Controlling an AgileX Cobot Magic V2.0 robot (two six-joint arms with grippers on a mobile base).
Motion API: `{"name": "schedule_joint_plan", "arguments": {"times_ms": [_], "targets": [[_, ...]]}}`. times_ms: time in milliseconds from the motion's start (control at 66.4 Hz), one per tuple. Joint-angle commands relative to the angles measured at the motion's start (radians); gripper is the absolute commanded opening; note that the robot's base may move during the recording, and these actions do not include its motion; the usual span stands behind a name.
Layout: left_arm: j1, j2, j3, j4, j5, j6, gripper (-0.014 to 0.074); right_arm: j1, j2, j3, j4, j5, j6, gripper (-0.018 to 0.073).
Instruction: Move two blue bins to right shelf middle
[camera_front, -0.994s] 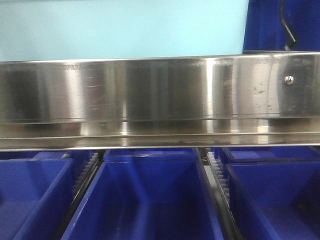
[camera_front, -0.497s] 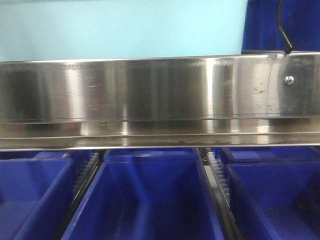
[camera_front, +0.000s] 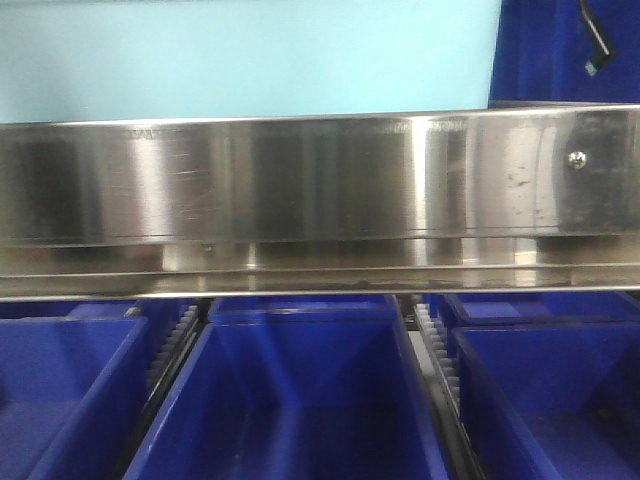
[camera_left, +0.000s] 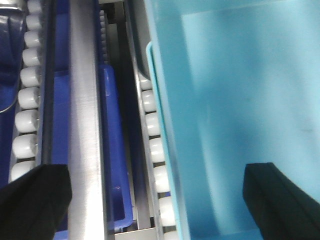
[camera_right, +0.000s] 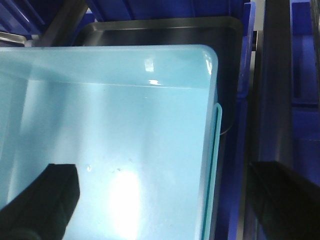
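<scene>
A pale light-blue bin (camera_front: 240, 60) fills the top of the front view above a steel shelf rail (camera_front: 300, 180). In the left wrist view the bin (camera_left: 240, 100) takes up the right half. My left gripper (camera_left: 155, 200) is open and straddles its left wall, one finger (camera_left: 35, 200) outside and the other inside. In the right wrist view the bin (camera_right: 110, 135) fills the left. My right gripper (camera_right: 162, 200) is open across its right wall. A thin cyan edge (camera_right: 218, 150) runs beside that wall; I cannot tell whether it is a second bin.
Dark blue bins (camera_front: 300, 400) sit in a row under the steel rail. White rollers (camera_left: 152, 140) and steel rails (camera_left: 82, 100) run beside the pale bin. A dark grey tray (camera_right: 160, 30) and dark blue bins (camera_right: 305, 125) lie beyond it. A black cable (camera_front: 595, 40) hangs top right.
The black cable at the top right has moved up and to the right. The pale bin's right edge has shifted slightly right. The shelf and dark bins have not moved.
</scene>
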Motion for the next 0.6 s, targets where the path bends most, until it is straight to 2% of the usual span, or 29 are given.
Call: {"name": "schedule_joint_plan", "arguments": {"times_ms": [0,181,407,587], "targets": [[0.002,-0.019,0.024,0.009,-0.002,0.0,0.0611,0.009,-0.016,0.013,-0.01,-0.013,-0.022,0.0568],[0.002,-0.06,0.14,0.009,-0.002,-0.002,0.0611,0.04,-0.037,0.125,-0.047,-0.013,-0.022,0.0568],[0.002,-0.061,0.289,-0.034,-0.079,-0.002,0.0611,0.068,-0.043,0.266,-0.058,-0.013,-0.022,0.0568],[0.002,-0.061,0.347,-0.066,-0.133,-0.002,0.0611,0.073,-0.072,0.37,-0.069,-0.013,0.001,0.0568]]}}
